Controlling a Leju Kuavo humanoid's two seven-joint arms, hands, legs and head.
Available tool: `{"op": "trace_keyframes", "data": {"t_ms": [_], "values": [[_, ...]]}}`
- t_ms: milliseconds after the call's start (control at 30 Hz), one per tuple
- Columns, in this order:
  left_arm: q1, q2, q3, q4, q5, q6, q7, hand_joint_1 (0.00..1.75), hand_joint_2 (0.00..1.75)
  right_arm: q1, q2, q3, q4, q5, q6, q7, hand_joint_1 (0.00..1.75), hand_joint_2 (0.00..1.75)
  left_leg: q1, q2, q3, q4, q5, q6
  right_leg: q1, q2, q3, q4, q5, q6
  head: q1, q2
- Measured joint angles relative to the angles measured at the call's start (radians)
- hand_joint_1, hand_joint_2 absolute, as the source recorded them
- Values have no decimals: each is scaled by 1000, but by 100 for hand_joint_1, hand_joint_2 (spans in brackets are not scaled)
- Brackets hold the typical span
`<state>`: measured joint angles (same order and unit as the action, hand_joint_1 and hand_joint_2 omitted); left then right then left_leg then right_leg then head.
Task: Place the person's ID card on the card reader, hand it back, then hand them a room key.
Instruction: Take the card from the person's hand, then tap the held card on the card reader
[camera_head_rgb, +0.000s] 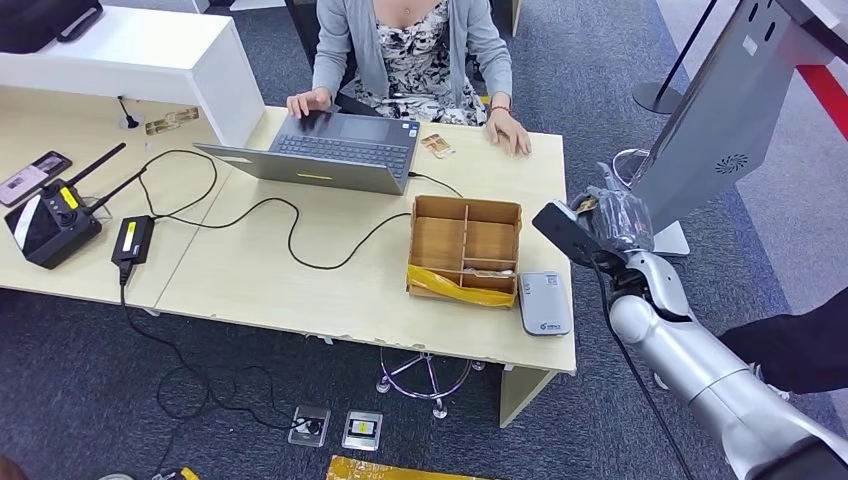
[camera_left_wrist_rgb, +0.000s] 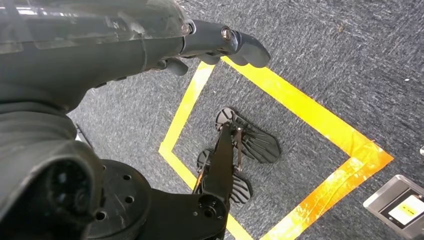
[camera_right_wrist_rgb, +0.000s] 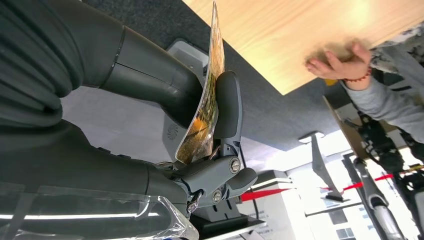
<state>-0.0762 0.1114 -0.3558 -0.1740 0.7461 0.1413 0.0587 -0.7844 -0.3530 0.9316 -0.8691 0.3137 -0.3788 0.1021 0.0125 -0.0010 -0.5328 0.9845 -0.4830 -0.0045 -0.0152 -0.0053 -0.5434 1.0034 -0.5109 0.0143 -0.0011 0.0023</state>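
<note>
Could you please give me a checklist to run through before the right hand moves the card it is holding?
1. Grip: the right hand pinches the thin orange printed card between thumb and finger: ok.
2. Which card it is, ID or room key: cannot tell.
3. Small grey card reader sits bare at the light wooden table's front corner, beside the partitioned cardboard box: ok.
4. Right hand hangs off the table's edge, not above the reader: not ok.
5. The person's hand rests on the table, clear of the reader: ok.
6. Left hand hangs over the carpet, holding nothing: ok.
</note>
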Motion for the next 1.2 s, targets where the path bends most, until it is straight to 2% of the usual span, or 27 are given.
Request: {"op": "trace_keyframes", "data": {"t_ms": [433,867,1200], "values": [[0,0,-16,0,17,9,2,0,0,62,-34,-1,-5,-15,-3,8,175,175,0,0,0,0,0,0,0,0,0,0,0,0,0,0],[0,0,-35,0,31,11,3,0,0,177,-77,-22,-80,-13,-12,29,175,175,0,0,0,0,0,0,0,0,0,0,0,0,0,0],[0,0,-44,0,42,13,3,0,0,215,-82,-27,-129,-2,5,25,175,175,0,0,0,0,0,0,0,0,0,0,0,0,0,0]]}}
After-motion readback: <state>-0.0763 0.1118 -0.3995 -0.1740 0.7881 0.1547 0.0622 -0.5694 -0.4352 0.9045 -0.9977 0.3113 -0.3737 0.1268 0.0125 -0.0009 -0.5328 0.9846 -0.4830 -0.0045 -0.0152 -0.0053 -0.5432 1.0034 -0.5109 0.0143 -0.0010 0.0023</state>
